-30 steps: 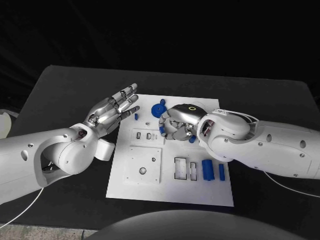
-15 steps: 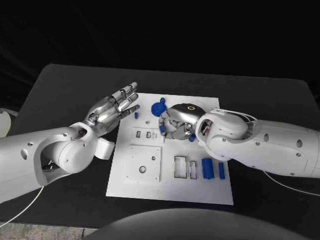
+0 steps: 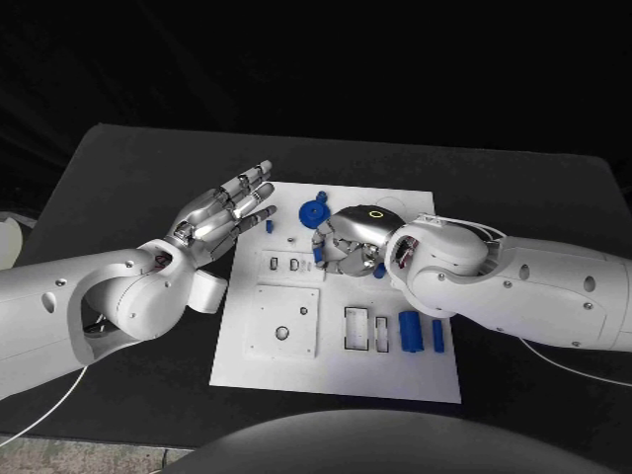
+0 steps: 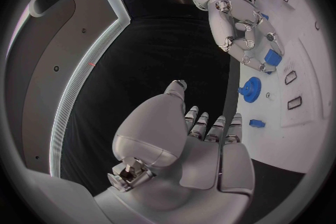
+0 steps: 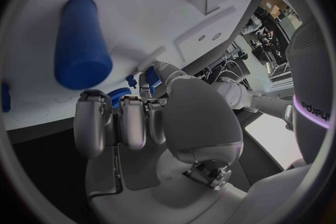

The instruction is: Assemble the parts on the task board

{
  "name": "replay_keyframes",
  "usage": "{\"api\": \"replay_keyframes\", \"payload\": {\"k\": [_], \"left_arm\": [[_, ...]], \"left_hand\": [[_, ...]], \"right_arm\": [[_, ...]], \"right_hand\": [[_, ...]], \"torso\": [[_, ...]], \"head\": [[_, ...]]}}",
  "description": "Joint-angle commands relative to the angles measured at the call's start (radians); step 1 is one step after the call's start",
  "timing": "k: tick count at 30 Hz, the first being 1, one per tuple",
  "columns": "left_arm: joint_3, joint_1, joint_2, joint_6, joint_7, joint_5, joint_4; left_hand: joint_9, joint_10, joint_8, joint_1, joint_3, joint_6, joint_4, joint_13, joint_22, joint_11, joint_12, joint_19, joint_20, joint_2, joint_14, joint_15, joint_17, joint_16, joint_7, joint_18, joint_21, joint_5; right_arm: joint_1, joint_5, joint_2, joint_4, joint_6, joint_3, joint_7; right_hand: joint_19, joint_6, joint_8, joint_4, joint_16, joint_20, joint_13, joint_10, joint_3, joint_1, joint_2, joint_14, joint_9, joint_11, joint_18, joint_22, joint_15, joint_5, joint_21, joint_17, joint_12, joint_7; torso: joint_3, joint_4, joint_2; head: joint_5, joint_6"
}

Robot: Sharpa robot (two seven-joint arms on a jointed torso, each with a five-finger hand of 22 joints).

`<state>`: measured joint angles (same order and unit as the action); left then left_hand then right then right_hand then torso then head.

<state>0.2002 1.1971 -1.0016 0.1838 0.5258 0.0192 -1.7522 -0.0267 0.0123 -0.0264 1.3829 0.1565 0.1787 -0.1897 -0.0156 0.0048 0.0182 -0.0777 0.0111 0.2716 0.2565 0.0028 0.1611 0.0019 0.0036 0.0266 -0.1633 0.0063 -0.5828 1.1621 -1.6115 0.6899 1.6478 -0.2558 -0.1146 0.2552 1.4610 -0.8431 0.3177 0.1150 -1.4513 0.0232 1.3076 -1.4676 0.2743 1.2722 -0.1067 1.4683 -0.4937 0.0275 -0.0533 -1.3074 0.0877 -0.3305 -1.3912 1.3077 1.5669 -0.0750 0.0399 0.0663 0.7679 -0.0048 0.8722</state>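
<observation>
The white task board lies mid-table. My right hand hovers curled over its upper middle and pinches a small blue part at its fingertips; the left wrist view shows that part under the right hand. A blue gear sits just beyond the hand, and a tiny blue piece lies to the gear's left. My left hand is raised at the board's left edge, flat, fingers spread, holding nothing. In the right wrist view, a blue cylinder lies on the board beyond my curled fingers.
A blue cylinder and a thin blue bar lie at the board's near right, beside rectangular slots. A square plate with holes takes the near left. Black table surrounds the board.
My right hand has crept slightly left and away over the board, still pinching the blue part. The left hand has not moved.
</observation>
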Motion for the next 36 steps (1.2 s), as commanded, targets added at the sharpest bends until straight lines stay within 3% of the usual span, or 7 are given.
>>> {"api": "replay_keyframes", "payload": {"k": [1,8,22,26,31,33,36], "left_arm": [[0.0,0.0,0.002,-0.022,0.004,0.0,-0.001],[0.0,0.0,0.003,-0.022,0.003,-0.001,0.0],[0.0,0.0,0.004,-0.02,0.003,-0.001,0.002],[0.0,0.0,0.003,-0.017,0.008,-0.001,0.003],[0.0,0.0,0.0,0.005,0.021,0.018,-0.001],[-0.001,0.0,-0.003,0.024,0.03,0.042,-0.005],[-0.005,0.001,-0.011,0.056,0.044,0.075,-0.014]], "left_hand": [[-0.001,-0.001,-0.005,0.003,0.001,-0.001,0.006,-0.001,0.001,0.008,-0.005,-0.001,0.007,0.011,0.0,0.003,0.0,0.001,0.003,-0.017,0.001,-0.003],[-0.001,-0.001,-0.005,0.003,0.0,-0.001,0.006,-0.001,0.001,0.009,-0.005,-0.001,0.007,0.013,0.0,0.003,0.0,0.001,0.004,-0.017,0.001,-0.004],[-0.001,-0.001,-0.005,0.003,-0.003,0.0,0.008,-0.001,0.001,0.008,-0.006,-0.001,0.007,0.015,0.0,0.004,0.0,0.001,0.006,-0.017,0.002,-0.005],[-0.001,-0.001,-0.005,0.003,-0.003,0.001,0.008,-0.001,0.001,0.008,-0.006,-0.001,0.007,0.015,0.0,0.004,0.001,0.001,0.006,-0.017,0.001,-0.005],[-0.002,0.001,-0.007,0.012,-0.007,0.006,0.03,-0.002,0.002,0.01,-0.009,0.001,0.012,0.001,0.001,0.004,0.001,0.002,0.009,-0.017,0.003,-0.004],[-0.002,0.002,-0.008,0.014,-0.008,0.01,0.041,-0.003,0.005,0.015,-0.014,0.008,0.02,-0.007,0.003,0.008,0.002,0.005,0.009,-0.017,0.008,-0.001],[-0.004,0.022,-0.011,0.002,0.0,0.023,0.04,-0.012,0.018,0.065,-0.063,0.043,0.023,-0.021,0.033,0.027,0.016,0.041,0.001,-0.014,0.031,0.037]], "right_arm": [[-0.002,-0.012,-0.002,0.001,0.019,-0.001,-0.001],[-0.002,-0.017,-0.003,0.0,0.025,-0.001,-0.01],[-0.002,-0.021,-0.002,0.0,0.006,-0.001,-0.04],[-0.002,-0.021,0.003,0.006,-0.034,0.0,-0.053],[0.002,-0.006,0.026,0.035,-0.114,0.005,-0.081],[0.011,0.015,0.047,0.059,-0.15,0.009,-0.095],[0.034,0.064,0.079,0.094,-0.188,0.013,-0.115]], "right_hand": [[0.026,0.009,-0.008,-0.007,-0.004,0.004,0.263,-0.103,-0.003,-0.01,0.001,0.079,0.006,-0.007,0.005,-0.157,-0.003,0.028,0.002,0.151,0.004,0.002],[0.024,0.014,-0.03,-0.008,-0.004,0.005,0.263,-0.103,-0.033,-0.029,-0.014,0.079,0.024,-0.007,0.003,-0.157,-0.005,0.127,0.009,0.15,0.004,0.001],[0.023,0.125,-0.134,0.016,-0.003,0.008,0.263,-0.103,-0.092,-0.028,-0.032,0.078,0.091,-0.013,0.002,-0.159,-0.009,0.23,0.017,0.146,0.004,-0.004],[0.023,0.187,-0.179,0.064,-0.002,0.006,0.263,-0.103,-0.12,-0.008,-0.057,0.077,0.135,-0.01,0.002,-0.161,-0.007,0.25,0.018,0.145,0.004,0.0],[0.026,0.26,-0.214,0.178,-0.002,0.002,0.263,-0.103,-0.157,0.049,-0.102,0.077,0.203,-0.004,0.003,-0.165,-0.001,0.265,0.017,0.144,0.004,0.007],[0.027,0.263,-0.215,0.18,-0.004,0.001,0.263,-0.103,-0.163,0.046,-0.107,0.078,0.208,-0.004,0.004,-0.167,-0.001,0.268,0.014,0.146,0.004,0.006],[0.032,0.243,-0.21,0.181,-0.011,0.001,0.263,-0.103,-0.167,0.037,-0.106,0.079,0.205,-0.005,0.006,-0.172,-0.002,0.269,0.005,0.153,0.004,0.004]], "torso": [[-0.0004,-0.0003,0.0],[-0.0005,-0.0002,0.0],[-0.0001,0.0,0.0],[-0.0004,0.0006,0.0],[-0.001,0.0013,0.0],[-0.0011,0.0015,0.0],[-0.0012,0.0008,0.0]], "head": [[0.0,0.001],[-0.002,0.001],[-0.004,0.001],[-0.003,0.001],[0.004,-0.007],[0.005,-0.01],[0.006,-0.016]]}}
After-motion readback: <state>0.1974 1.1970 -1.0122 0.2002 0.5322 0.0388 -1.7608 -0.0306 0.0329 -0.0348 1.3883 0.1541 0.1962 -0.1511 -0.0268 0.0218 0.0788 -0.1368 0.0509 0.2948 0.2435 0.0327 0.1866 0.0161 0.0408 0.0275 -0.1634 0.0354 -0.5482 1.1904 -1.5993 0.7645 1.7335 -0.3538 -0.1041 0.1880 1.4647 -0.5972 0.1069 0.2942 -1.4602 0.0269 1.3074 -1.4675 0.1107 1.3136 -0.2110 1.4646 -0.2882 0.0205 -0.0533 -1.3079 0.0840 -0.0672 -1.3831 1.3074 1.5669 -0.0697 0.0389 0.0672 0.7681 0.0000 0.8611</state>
